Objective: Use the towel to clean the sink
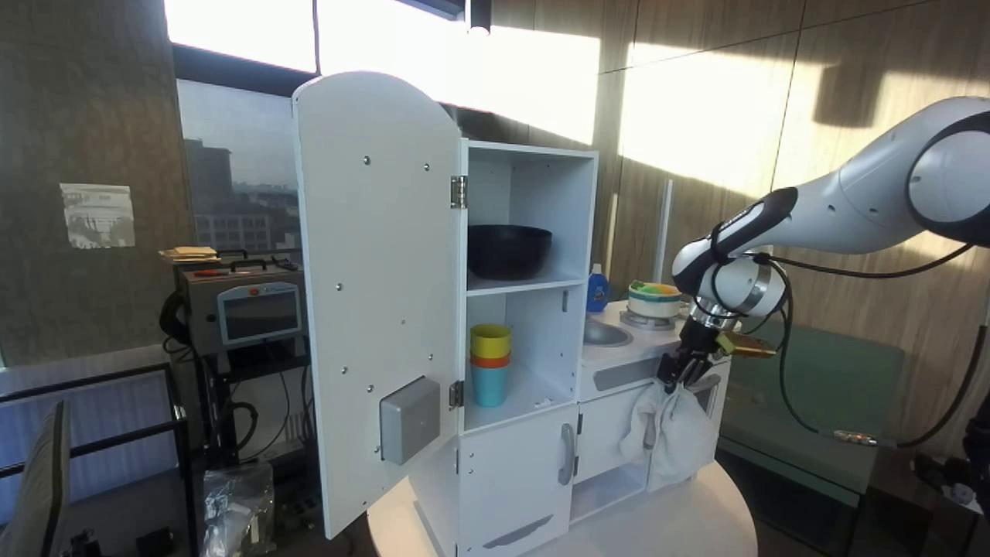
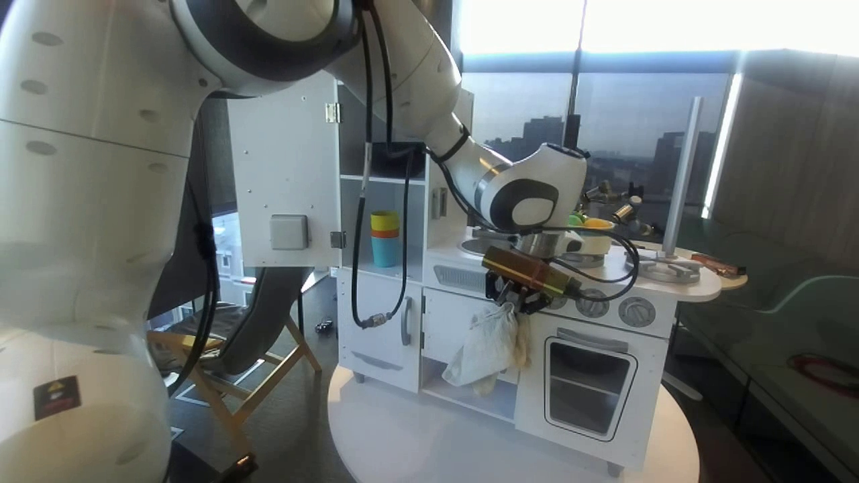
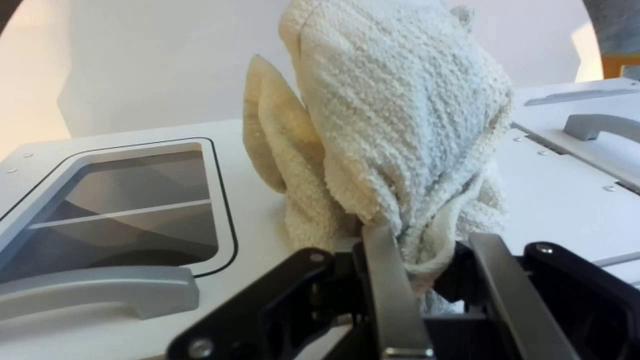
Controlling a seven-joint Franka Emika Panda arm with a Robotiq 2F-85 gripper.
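Observation:
My gripper is shut on a white towel, which is bunched between the fingers. In an exterior view, the gripper is in front of the toy kitchen, below the counter top, and the towel hangs from it before the cabinet front. The gripper and towel also show in an exterior view. The small grey sink is set in the counter, behind and above the gripper. The sink also shows in an exterior view, partly hidden. The sink is out of the wrist view.
A pot stands on a burner beside the sink, and a blue bottle stands behind it. The tall cabinet's open door sticks out. Its shelves hold a black bowl and stacked cups. An oven handle is near the gripper.

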